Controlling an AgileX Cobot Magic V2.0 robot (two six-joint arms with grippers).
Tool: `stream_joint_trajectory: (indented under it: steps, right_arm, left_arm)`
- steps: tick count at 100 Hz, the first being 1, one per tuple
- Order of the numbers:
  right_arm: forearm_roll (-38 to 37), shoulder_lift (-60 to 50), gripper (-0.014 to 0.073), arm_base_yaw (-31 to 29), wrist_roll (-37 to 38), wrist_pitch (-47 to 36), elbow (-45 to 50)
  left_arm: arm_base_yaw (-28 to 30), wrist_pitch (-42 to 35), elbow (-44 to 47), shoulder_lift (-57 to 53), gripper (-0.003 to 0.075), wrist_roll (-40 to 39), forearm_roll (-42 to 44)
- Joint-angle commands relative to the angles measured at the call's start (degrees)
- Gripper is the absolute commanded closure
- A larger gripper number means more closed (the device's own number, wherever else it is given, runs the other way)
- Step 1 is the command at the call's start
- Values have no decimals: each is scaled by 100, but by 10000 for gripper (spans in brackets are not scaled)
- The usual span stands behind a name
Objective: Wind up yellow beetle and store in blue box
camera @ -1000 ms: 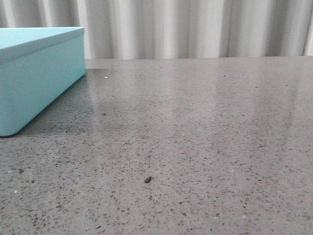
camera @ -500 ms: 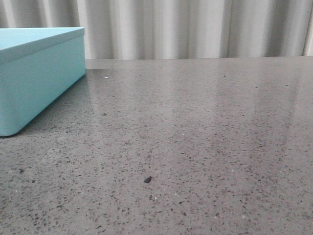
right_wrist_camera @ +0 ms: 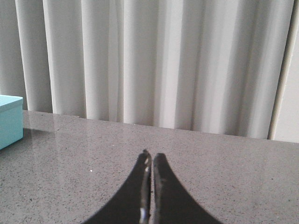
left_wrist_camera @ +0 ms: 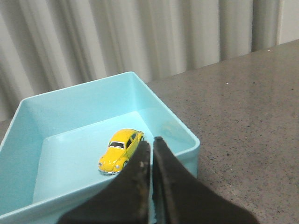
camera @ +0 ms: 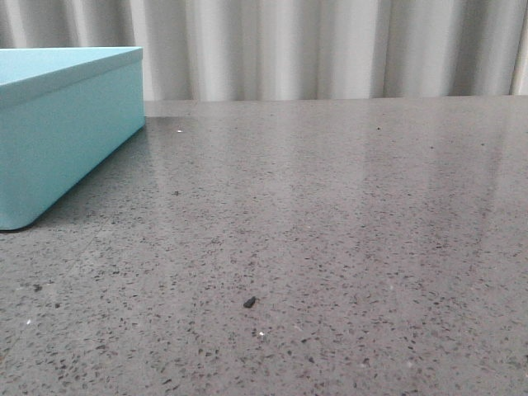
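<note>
Resting inside the blue box [left_wrist_camera: 28, 121], the yellow beetle [left_wrist_camera: 120, 150] sits just beyond the pressed-together left gripper [left_wrist_camera: 151, 143].

my left arm's dark two-fingered gripper [left_wrist_camera: 151, 142] has its fingers pressed together, tips nearly touching, holding nothing. my right arm's dark two-fingered gripper [right_wrist_camera: 150, 156] is likewise closed and empty, fingers side by side, only a sliver between.
</note>
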Motion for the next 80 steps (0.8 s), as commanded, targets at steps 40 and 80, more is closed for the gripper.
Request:
stream_joint_trajectory:
  steps: [40, 80]
  right_arm:
    - [18, -467, 655, -3, -19, -483, 316]
    - [18, -467, 655, -3, -19, -443, 316]
  left_arm:
    - [18, -460, 382, -877, 741, -27, -199]
    - [18, -460, 382, -877, 741, -27, -199]
